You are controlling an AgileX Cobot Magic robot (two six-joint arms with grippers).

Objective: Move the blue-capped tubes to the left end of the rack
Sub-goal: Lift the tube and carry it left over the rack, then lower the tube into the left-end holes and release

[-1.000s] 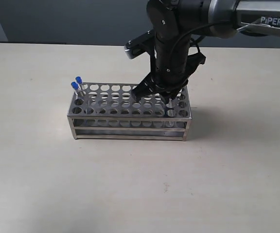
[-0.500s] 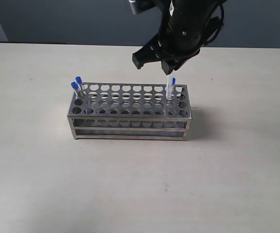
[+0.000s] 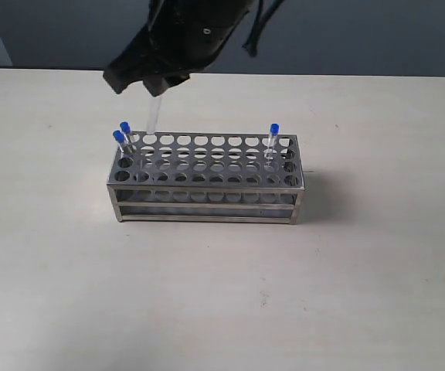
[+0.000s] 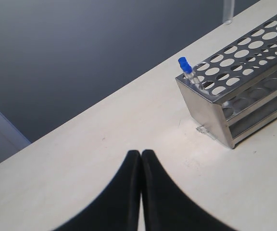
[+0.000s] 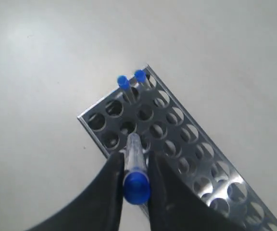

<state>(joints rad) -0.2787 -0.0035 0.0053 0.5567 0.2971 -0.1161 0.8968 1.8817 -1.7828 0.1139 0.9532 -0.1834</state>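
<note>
The silver rack (image 3: 207, 179) stands mid-table. Two blue-capped tubes (image 3: 121, 133) sit in its left end holes, and one more (image 3: 273, 141) stands near the right end. My right gripper (image 3: 151, 86) hovers above the rack's left end, shut on a fourth blue-capped tube (image 3: 153, 116) that hangs upright over the holes. The right wrist view shows that tube (image 5: 134, 166) between the gripper's (image 5: 136, 166) fingers, above the rack (image 5: 177, 139) and close to the two seated tubes (image 5: 131, 79). My left gripper (image 4: 141, 154) is shut and empty, well above the table, some way off the rack's (image 4: 244, 82) left end.
The beige table (image 3: 68, 278) spreads out around the rack. A dark wall runs along its far edge (image 3: 52, 68). The right arm's black body (image 3: 199, 31) hangs over the back of the table.
My right gripper rose from the rack's right end with one tube and carried it leftward to above the left end. One tube stays at the right end.
</note>
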